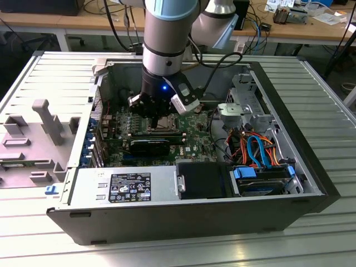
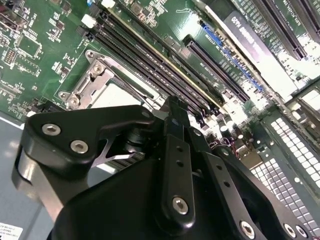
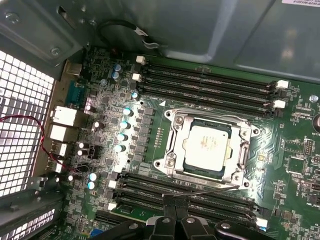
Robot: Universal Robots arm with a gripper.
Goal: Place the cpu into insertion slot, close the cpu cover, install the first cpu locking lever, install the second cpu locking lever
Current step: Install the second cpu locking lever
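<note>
Exterior view, near to far. Open computer case (image 1: 83,219) lies on its side on a slatted metal table (image 1: 311,245). Along its near wall: grey power supply (image 1: 125,186), and toward the exterior view's right a drive bay (image 1: 264,181) with blue, orange and red cables above it. Behind these, the green circuit board (image 1: 194,142) with a long black card (image 1: 150,146) lying across it. Arm (image 1: 169,33) comes down from 12 o'clock; gripper (image 1: 158,111) hangs low over the board, directly above the insertion slot (image 1: 167,123).

First wrist view: the cpu (image 3: 206,146) sits flat inside the insertion slot (image 3: 172,160), silver-grey top facing up, seated square. The cpu cover (image 3: 245,150) lies down around it, chip visible through the window. A thin wire lever (image 3: 210,189) slants from the socket's near right corner toward the gripper tips, over the long black memory slots (image 3: 200,200). Gripper (image 3: 175,220) tips at 6 o'clock of the socket, near that lever; contact cannot be judged. The jaws appear together, tips meeting at a narrow point.

Second wrist view: gripper (image 2: 172,107) body fills the foreground, jaws drawn together with no gap seen at the tip. Beyond, at 10 o'clock, the cpu cover (image 2: 92,82) corner and part of the cpu (image 2: 112,97), with memory slots (image 2: 150,65) running diagonally past.
</note>
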